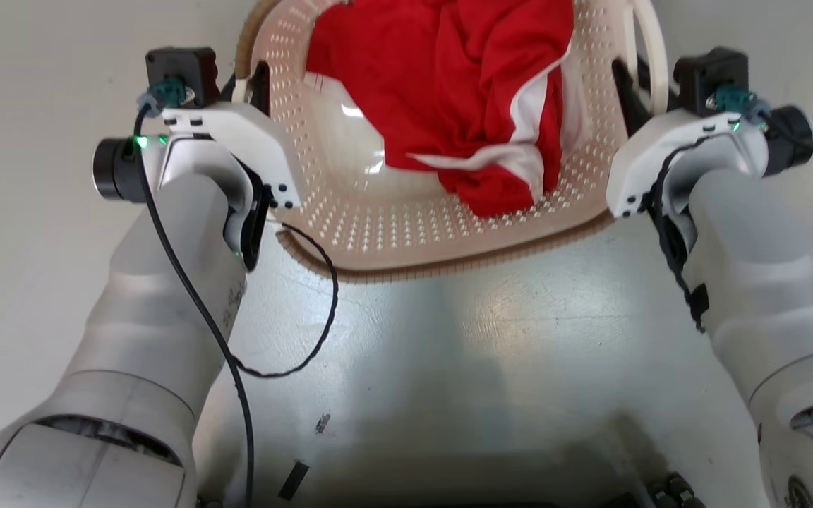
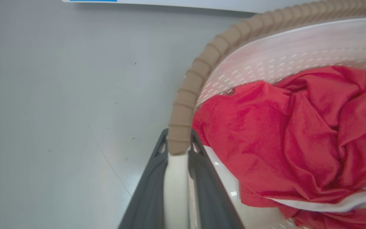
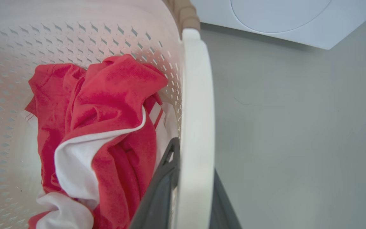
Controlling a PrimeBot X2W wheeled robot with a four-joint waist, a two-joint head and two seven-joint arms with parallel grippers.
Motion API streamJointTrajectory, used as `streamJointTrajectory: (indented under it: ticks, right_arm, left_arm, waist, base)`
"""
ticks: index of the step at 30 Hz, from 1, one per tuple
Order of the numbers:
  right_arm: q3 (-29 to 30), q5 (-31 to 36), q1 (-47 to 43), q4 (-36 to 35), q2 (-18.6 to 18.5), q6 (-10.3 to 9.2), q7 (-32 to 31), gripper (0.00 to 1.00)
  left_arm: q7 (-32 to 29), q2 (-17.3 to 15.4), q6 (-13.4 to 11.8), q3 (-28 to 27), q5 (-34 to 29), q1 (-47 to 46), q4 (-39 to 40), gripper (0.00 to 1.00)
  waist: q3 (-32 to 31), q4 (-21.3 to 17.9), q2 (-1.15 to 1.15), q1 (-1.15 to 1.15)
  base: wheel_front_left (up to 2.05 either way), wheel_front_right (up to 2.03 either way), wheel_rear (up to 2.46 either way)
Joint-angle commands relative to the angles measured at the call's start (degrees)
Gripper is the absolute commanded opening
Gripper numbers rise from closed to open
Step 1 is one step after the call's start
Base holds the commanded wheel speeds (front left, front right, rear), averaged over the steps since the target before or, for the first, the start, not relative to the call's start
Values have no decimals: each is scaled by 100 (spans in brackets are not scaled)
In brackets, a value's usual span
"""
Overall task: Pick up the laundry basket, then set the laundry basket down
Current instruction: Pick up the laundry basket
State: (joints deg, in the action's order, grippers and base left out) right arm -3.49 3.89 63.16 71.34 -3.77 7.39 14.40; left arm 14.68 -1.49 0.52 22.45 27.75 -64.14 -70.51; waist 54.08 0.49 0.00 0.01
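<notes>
Jaws on both arms are clamping the small cream-white perforated plastic laundry basket (image 1: 406, 233) by its side handles. The left gripper (image 2: 178, 141) is pinching the left white loop handle (image 2: 175, 190) w/ one dark finger on each side, right where that handle is meeting the brown woven-look rim (image 2: 189, 92). The right gripper (image 3: 195, 159) is squeezing the right white loop handle (image 3: 197, 111) the same way. The basket is sitting btwn the two sets of jaws, w/ a crumpled red-and-white cloth garment (image 1: 463, 92) lying inside it. Whether it is resting on the pale grey floor (image 1: 449, 353) below the jaws or clearing it, I'm not able to tell.

Judging by this, the pick-up is the step going on. Doing it well is meaning raising both wrists together at one pace, so the rim is riding level & neither handle is sliding out through the fingers. The left grip, sitting near the handle's end, is looking the likelier to slip, so a slow, even lift is seeming safest.
</notes>
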Motion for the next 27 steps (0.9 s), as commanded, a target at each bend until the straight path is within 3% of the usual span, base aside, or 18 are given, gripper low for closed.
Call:
streamJointTrajectory:
  ticks: [1, 7, 14, 27]
  right_arm:
    - [-164, -78, -379, -17, 89, 10, 60, 0]
    - [-529, -440, -723, 53, 89, 10, 60, 0]
    - [-1336, -1355, -1267, -27, 89, 10, -123, 0]
    - [-2610, -2542, -2306, -292, 89, 10, -987, 0]
  left_arm:
    - [32, -139, 34, 25, -21, 257, 9, 0]
    - [32, -139, 31, 171, -1, 436, -122, 0]
    - [-32, -139, 36, 317, 42, 808, -268, 0]
    - [-244, -171, 97, 555, 35, 1810, -338, 0]
  waist:
    - [-137, -27, 0, 0]
    - [-505, -97, 0, 0]
    - [-1109, -322, 0, 0]
    - [-2528, -829, 0, 0]
  base:
    - [0, 0, 0]
    - [0, 0, 0]
    - [0, 0, 0]
    - [0, 0, 0]
